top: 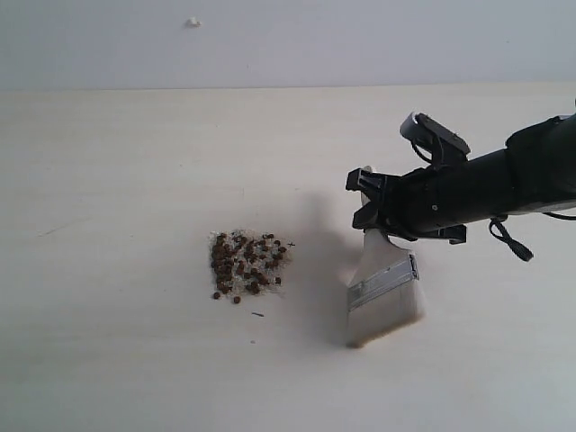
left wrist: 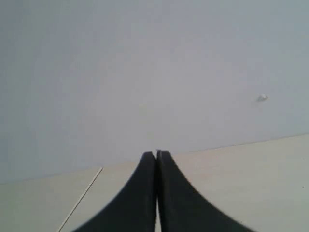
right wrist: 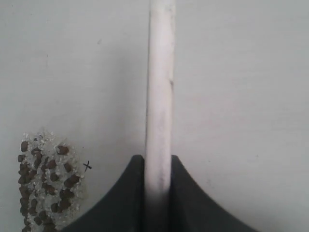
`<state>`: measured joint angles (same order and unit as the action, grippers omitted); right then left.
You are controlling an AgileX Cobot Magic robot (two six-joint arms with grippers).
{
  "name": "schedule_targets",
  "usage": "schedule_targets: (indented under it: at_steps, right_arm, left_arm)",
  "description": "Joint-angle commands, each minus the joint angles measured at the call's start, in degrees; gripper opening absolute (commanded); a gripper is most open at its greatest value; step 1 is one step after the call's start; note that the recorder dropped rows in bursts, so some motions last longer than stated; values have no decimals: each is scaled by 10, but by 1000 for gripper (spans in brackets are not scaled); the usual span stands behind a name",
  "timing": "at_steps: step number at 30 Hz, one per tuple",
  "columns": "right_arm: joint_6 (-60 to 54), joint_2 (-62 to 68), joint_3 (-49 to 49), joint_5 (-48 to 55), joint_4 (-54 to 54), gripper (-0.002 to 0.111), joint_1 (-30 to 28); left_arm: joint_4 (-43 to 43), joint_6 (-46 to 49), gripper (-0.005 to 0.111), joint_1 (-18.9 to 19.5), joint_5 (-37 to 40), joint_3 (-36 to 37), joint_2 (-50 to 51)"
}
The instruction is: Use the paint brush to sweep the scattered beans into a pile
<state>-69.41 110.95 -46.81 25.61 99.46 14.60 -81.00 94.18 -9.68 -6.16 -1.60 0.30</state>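
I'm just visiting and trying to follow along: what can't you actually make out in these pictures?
- Paint brush handle: exterior view, mostly covered by the right jaws.
- Bristles: exterior view, blurred; contact with the table unclear.
- Beans: right wrist view, pile cut off at the picture's edge.
- White speck on the wall: left wrist view, too small to identify.

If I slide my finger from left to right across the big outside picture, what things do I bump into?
small white speck up on the wall → the beans in their pile → the paint brush → the robot's black arm
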Motion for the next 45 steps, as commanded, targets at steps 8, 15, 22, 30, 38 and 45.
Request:
schedule_targets:
  at_steps: [8, 15, 22, 30, 38, 45]
  right_arm:
    - [-48, 20, -5, 67, 5, 10, 1]
    - [-79, 42, -5, 87, 5, 10, 1]
    - [-93, 42, -21, 70, 5, 21, 1]
    - [-189, 23, -94, -156, 5, 63, 1]
    - [-83, -141, -16, -501, -22, 19, 1]
    - [230, -265, 135, -371, -364, 0, 1]
  left_arm:
    - [0, -2, 0, -3, 3, 2, -3]
    - [0, -2, 0, -3, 3, 2, -3]
    - [0, -2, 0, -3, 3, 2, -3]
    - [0, -2, 0, -3, 3, 2, -3]
    - [0, -2, 0, -3, 3, 2, -3]
    - [0, -2, 0, -3, 3, 2, -3]
